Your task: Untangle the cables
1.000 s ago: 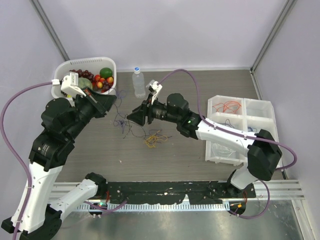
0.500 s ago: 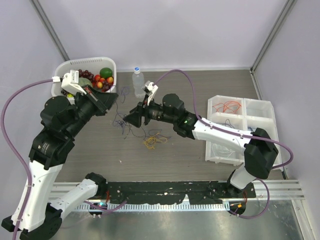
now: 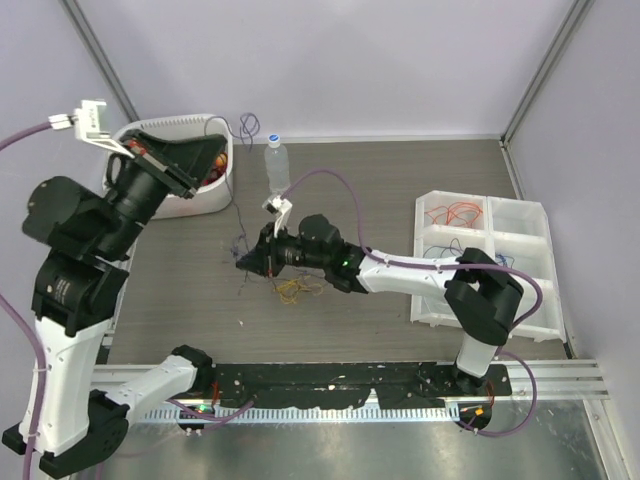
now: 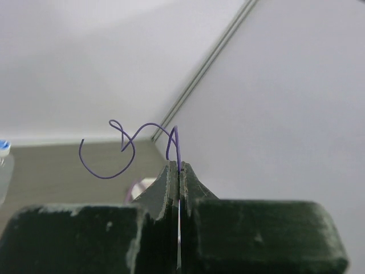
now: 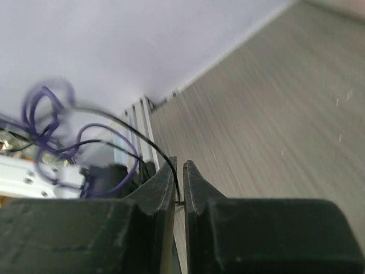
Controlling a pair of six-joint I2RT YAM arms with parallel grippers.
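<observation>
My left gripper [image 3: 224, 151] is raised high beside the basket and shut on a purple cable [image 3: 237, 195], which hangs from it down to the tangle of cables [image 3: 244, 247] on the table. In the left wrist view that purple cable [image 4: 105, 173] curls out from the closed left gripper [image 4: 178, 166]. Above the tangle, my right gripper [image 3: 241, 263] has its jaws drawn almost together on a black cable [image 5: 142, 137], seen at the right gripper [image 5: 178, 166] in the right wrist view, with blurred purple loops [image 5: 132, 155] behind. Yellow and orange cables [image 3: 294, 289] lie just right of it.
A white basket [image 3: 190, 205] of fruit stands at the back left under the left arm. A clear water bottle [image 3: 276, 166] stands behind the tangle. At the right sits a white compartment tray [image 3: 520, 215] holding orange cables [image 3: 460, 212] and other thin ones.
The left arm has lifted up and left, drawing the purple cable up above the basket. The right gripper has moved left and down toward the tangle and closed its jaws on a black cable.
</observation>
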